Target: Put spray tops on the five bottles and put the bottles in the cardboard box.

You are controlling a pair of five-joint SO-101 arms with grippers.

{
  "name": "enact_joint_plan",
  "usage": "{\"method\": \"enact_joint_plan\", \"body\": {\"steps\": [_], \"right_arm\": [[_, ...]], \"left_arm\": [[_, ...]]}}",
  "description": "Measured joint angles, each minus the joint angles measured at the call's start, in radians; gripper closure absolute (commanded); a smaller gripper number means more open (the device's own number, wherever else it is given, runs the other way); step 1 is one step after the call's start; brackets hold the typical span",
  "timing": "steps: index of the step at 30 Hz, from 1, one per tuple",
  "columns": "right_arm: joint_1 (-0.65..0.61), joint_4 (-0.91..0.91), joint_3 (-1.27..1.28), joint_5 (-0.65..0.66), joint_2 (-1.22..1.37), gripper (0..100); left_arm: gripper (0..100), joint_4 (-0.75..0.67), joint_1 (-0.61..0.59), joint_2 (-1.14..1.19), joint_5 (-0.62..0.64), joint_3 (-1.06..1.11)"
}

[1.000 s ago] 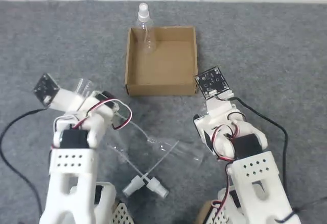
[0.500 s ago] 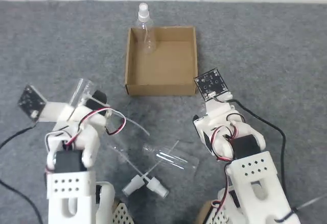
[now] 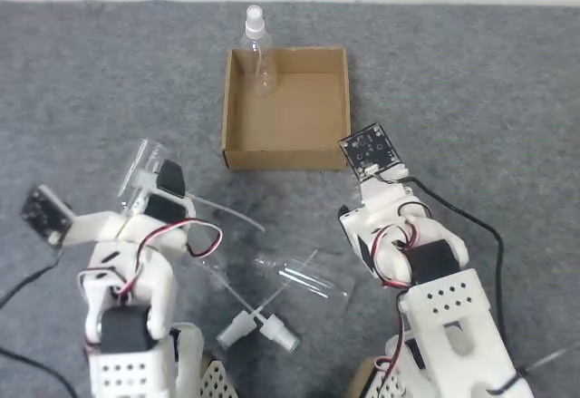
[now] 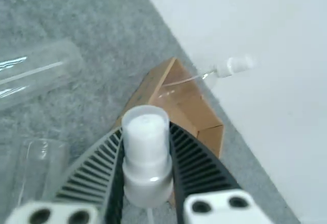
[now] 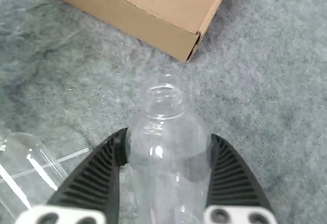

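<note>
My left gripper [image 4: 146, 132] is shut on a white spray top [image 4: 147, 155]; in the high view that spray top [image 3: 145, 182] sits at the left, its thin tube [image 3: 231, 215] trailing toward the middle. My right gripper [image 5: 166, 140] is shut on a clear bottle [image 5: 166, 132] with an open neck, held near the front right corner of the cardboard box [image 5: 143, 4]. The box [image 3: 285, 149] stands at the back centre, with one capped bottle [image 3: 257, 49] upright in its far left corner. Two loose spray tops [image 3: 258, 328] lie near the front.
A clear bottle [image 3: 308, 276] lies on the grey carpet between the arms and another [image 3: 138, 162] lies beside the left gripper. The right arm [image 3: 408, 244] stands just in front of the box. Open carpet spreads to the far left and far right.
My left arm has moved mainly upward, carrying the spray top and its tube away from the lying bottle. The right arm has barely moved.
</note>
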Motion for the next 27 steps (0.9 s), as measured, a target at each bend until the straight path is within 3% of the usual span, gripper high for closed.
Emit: {"method": "enact_joint_plan", "body": {"steps": [10, 18, 27], "right_arm": [[-0.005, 0.000, 0.000, 0.000, 0.000, 90.8], [-0.026, 0.000, 0.000, 0.000, 0.000, 90.8], [-0.068, 0.000, 0.000, 0.000, 0.000, 90.8]], "left_arm": [[99, 0.000, 0.000, -0.209, 0.000, 0.069], [99, -0.031, -0.107, -0.218, 0.040, 0.072], [99, -0.041, -0.120, -0.218, 0.049, 0.072]]}}
